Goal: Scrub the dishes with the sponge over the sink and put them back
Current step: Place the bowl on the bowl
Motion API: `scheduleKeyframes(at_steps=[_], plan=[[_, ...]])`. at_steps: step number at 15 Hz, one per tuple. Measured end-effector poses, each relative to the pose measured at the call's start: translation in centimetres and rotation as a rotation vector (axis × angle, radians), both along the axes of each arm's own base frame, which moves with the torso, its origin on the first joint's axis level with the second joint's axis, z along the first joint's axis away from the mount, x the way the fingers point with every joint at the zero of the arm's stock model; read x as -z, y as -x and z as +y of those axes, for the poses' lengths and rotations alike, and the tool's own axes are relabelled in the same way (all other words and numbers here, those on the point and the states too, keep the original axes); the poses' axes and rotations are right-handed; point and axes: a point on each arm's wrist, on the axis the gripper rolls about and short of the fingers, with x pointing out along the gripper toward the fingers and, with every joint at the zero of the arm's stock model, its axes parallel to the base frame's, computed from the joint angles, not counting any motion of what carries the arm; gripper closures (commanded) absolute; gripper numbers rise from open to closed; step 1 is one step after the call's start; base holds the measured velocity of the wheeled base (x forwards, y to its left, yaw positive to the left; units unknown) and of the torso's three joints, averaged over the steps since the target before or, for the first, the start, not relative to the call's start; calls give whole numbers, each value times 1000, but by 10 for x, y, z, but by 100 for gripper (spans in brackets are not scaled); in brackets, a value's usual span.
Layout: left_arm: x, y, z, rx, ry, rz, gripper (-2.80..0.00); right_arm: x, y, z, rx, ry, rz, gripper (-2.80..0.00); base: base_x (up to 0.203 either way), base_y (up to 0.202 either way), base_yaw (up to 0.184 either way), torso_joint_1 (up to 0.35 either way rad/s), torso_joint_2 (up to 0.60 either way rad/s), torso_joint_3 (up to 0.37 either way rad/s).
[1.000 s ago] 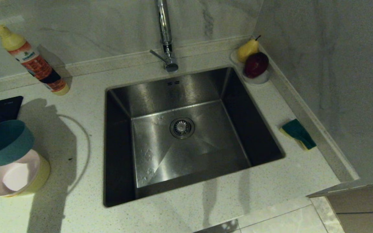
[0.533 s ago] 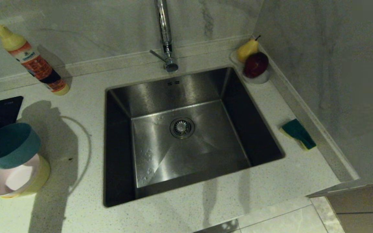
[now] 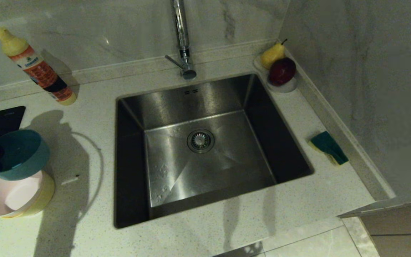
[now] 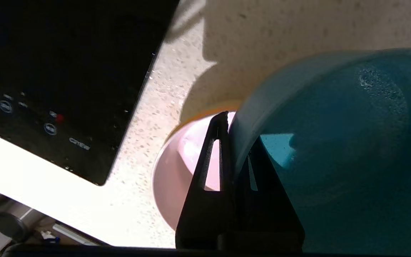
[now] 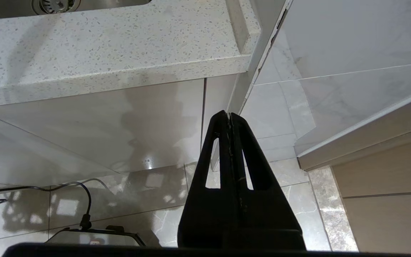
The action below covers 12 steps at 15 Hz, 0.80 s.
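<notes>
Speckled pale countertop (image 3: pixel 84 107) fills the frame, backed by marbled wall panels. At far left, the left gripper (image 4: pixel 231 123) is clamped on the rim of the light blue bowl (image 3: pixel 18 154), one finger inside and one outside, holding it tilted above the pink bowl (image 3: pixel 11 196), which is nested in the yellow bowl (image 3: pixel 46 194). Against the earlier frames, the blue bowl has lifted and shifted slightly rightward; the nested pair is unmoved. Black stove top (image 4: pixel 48 71) lies beside them; its printed mark is too small to read, as is the label on the orange-and-yellow bottle (image 3: pixel 36 67) at upper left. At centre sits the sink (image 3: pixel 134 200) under the chrome tap (image 3: pixel 182 39). Right of it: white dish (image 3: pixel 287 87) with pear and apple, then the sponge (image 3: pixel 328 147). Right gripper (image 5: pixel 229 116), fingers pressed together, hangs above counter level.
</notes>
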Motion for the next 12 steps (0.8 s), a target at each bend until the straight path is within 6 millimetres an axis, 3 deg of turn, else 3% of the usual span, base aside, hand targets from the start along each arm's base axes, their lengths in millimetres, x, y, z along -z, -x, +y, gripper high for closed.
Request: scheduleKeyframes(at_steps=[12], plan=[[17, 0, 2, -11, -57, 9, 0, 0, 0, 0, 0, 0, 0, 0, 0, 0, 0, 0, 0, 0]])
